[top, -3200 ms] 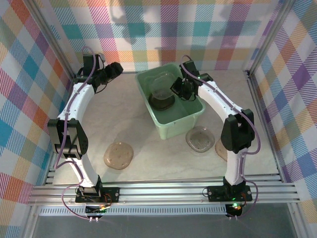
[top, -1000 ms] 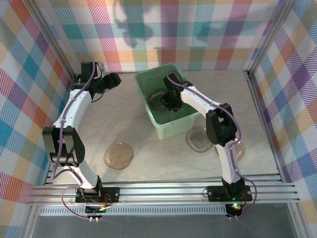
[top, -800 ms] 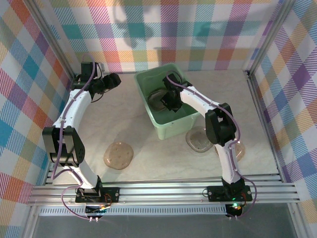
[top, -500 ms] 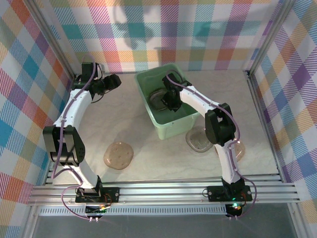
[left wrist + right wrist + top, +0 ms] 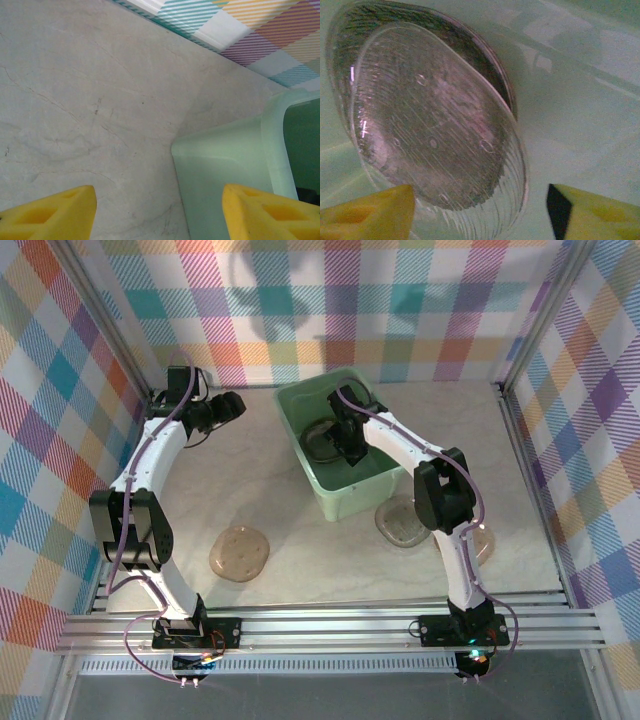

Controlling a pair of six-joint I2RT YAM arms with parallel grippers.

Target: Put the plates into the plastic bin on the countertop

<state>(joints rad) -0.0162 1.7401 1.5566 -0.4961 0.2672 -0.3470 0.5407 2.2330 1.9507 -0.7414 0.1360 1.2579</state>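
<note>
The right pincer point(image 5: 480, 202) hangs inside the bin point(image 5: 346, 502) with its two yellow fingers point(image 5: 375, 215) spread wide, pinching nothing. Right under it lies a stack of plates point(image 5: 435, 125), smoky and see-through. The top one is ribbed and sits a little off-centre on a darker one beneath. The near rim of the top plate falls between the fingers, and I cannot tell whether one finger brushes it. All around the stack is the pale green floor of the bin. Seen from above, that pincer point(image 5: 347, 443) sits just beside the stack point(image 5: 322, 438), toward the bin's right wall. Outside the bin, back toward the right arm's base from the pincer, one plate point(image 5: 403, 522) lies flat on the countertop point(image 5: 300, 565) just beside the bin's near wall. Another point(image 5: 482, 545) peeks out from behind the arm. Farther off, on the left arm's side, a third plate point(image 5: 240, 552) lies alone, well apart from the bin. The left pincer point(image 5: 157, 197) is spread too, with nothing between its fingers, hovering over bare countertop point(image 5: 75, 100). A rounded corner of the bin point(image 5: 225, 165) stands just ahead of it and to one side, and the plaid wall point(image 5: 250, 25) runs beyond.
</note>
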